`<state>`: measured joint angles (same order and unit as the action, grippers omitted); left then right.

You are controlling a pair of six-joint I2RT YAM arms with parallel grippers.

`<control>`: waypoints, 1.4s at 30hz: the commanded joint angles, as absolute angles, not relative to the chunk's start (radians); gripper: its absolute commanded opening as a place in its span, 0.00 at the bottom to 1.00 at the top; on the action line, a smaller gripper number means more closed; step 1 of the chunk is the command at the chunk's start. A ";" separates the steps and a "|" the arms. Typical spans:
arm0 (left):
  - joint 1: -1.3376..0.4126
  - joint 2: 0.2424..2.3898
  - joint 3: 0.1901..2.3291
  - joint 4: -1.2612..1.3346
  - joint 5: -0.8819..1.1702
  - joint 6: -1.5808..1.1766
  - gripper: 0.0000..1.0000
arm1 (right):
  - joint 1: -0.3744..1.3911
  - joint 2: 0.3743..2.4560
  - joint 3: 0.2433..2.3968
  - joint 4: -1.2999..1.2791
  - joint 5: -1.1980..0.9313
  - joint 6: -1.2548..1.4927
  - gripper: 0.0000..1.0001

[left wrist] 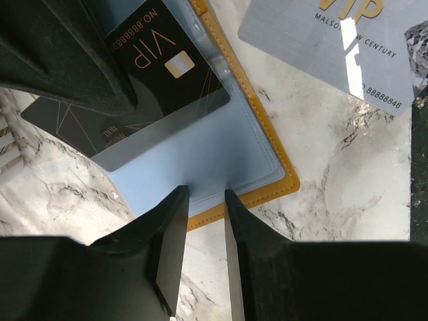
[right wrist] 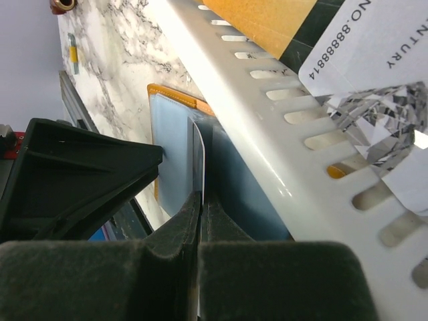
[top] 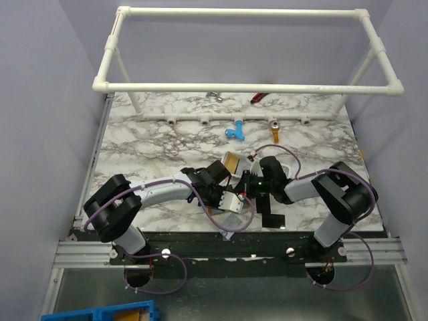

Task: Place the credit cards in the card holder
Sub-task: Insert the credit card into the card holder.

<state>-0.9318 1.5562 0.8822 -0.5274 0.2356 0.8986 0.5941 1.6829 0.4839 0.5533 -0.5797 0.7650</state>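
L gripper (left wrist: 204,196): closest thing in L wrist view. Jaws apart w/ a narrow gap, nothing between them. Tips sit over near edge of card holder (left wrist: 281,184); its orange rim + table (left wrist: 348,200) show thru the gap.
R gripper (right wrist: 200,198): jaws together, clamped on thin edge of black card (left wrist: 167,73), seen edge-on in R wrist view.
black card: gold "VIP" print face up, lies slanted across the open holder. Right end is under the clear plastic sleeve, left end under R gripper's dark finger.
card holder: open + flat on the marble table, front-centre, between the two arms. Pale blue sleeve inside, orange border round it.
silver card (left wrist: 334,47): flat, just beside holder's far right side, a strip of marble between them. Gold "VIP" + diamond pic.
basket (right wrist: 267,114): white, slotted wall, right beside holder. Silver card overlaps it in R wrist view; in it or behind it, can't tell.
gold card (top: 231,160): at the basket, just past L wrist; exact seat can't tell.
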 commanded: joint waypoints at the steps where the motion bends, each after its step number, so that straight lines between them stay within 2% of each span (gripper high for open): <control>1: -0.942 1.575 0.842 -0.579 0.248 0.899 0.29 | 0.590 1.703 0.446 0.529 -0.465 0.761 0.02; 4: -0.940 1.553 0.841 -0.574 0.253 0.889 0.29 | 0.591 1.690 0.447 0.494 -0.442 0.757 0.15; 9: -0.934 1.529 0.813 -0.555 0.249 0.886 0.29 | 0.592 1.630 0.453 0.374 -0.377 0.740 0.42; 12: -0.934 1.535 0.796 -0.540 0.239 0.890 0.29 | 0.593 1.577 0.465 0.278 -0.338 0.725 0.51; 17: -0.934 1.537 0.804 -0.536 0.241 0.893 0.29 | 0.592 1.506 0.478 0.188 -0.301 0.701 0.51; 23: -0.935 1.542 0.807 -0.531 0.241 0.890 0.29 | 0.615 1.546 0.494 0.210 -0.331 0.697 0.48; 32: -0.936 1.546 0.796 -0.515 0.238 0.885 0.29 | 0.731 1.569 0.562 0.164 -0.295 0.653 0.30; 42: -0.935 1.541 0.787 -0.498 0.241 0.880 0.29 | 0.767 1.537 0.582 0.150 -0.302 0.619 0.38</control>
<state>-0.9318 1.5219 0.8310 -0.4755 0.2371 0.8898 0.7536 1.5436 0.5724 0.2333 -0.3157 0.6598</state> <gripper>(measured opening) 0.289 0.370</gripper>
